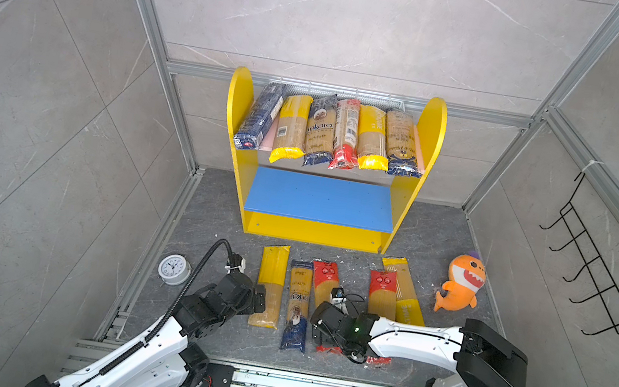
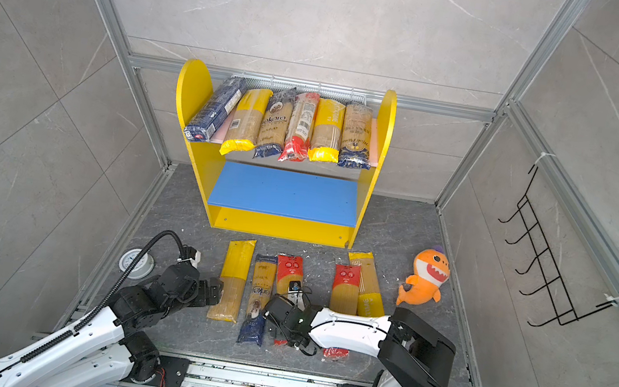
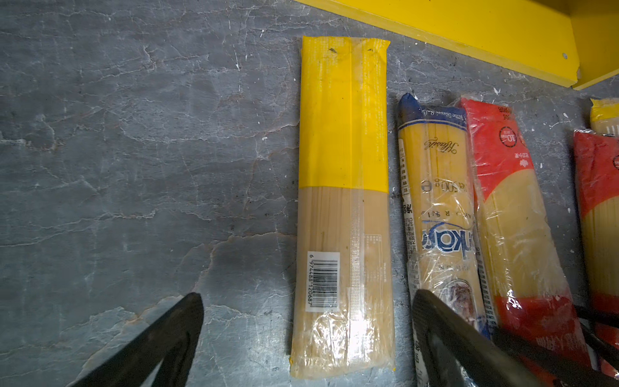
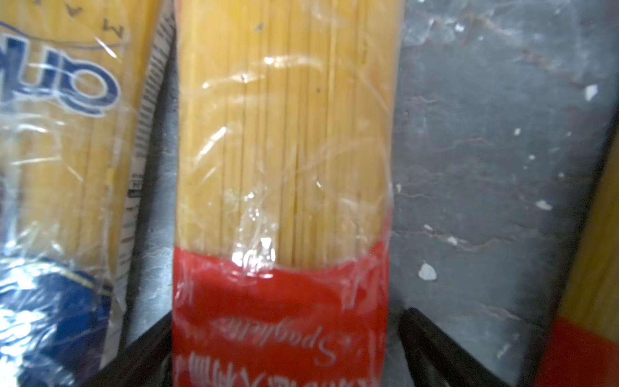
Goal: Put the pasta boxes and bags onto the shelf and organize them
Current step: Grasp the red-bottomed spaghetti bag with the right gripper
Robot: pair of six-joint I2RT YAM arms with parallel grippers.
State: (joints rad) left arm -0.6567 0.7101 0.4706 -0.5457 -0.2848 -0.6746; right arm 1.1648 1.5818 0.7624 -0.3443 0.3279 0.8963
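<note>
Six long spaghetti packs lie side by side on the pink upper board of the small two-tier shelf point(image 1: 319, 200) with yellow round-topped sides. Its blue lower board is bare. Five more packs lie on the grey stone counter point(image 1: 221, 210) just in front of the shelf, each pointing lengthwise toward it. The right fingers point(image 4: 432, 345) are spread to either side of a clear spaghetti bag with red printed ends point(image 4: 281, 150), toward the end away from the shelf, flanking it without clamping. The left fingers point(image 3: 442, 335) are also released, hovering above the end away from the shelf of a flat clear bag with a yellow printed half point(image 3: 341, 134). One of them is over bare counter and the other over the edge of the neighbouring navy-ended bag point(image 3: 435, 201). These bags are probably light. The dry strands should keep them stiff along their length but brittle, and the film looks slick, loose and crinkly. The best hold is likely across the narrow width near the middle, since a hold near one end may let the far end droop or swing. The squeeze should be firm enough to beat the slippery film without snapping strands. The navy bag lies just beside the red one, so one finger has only a narrow gap.
</note>
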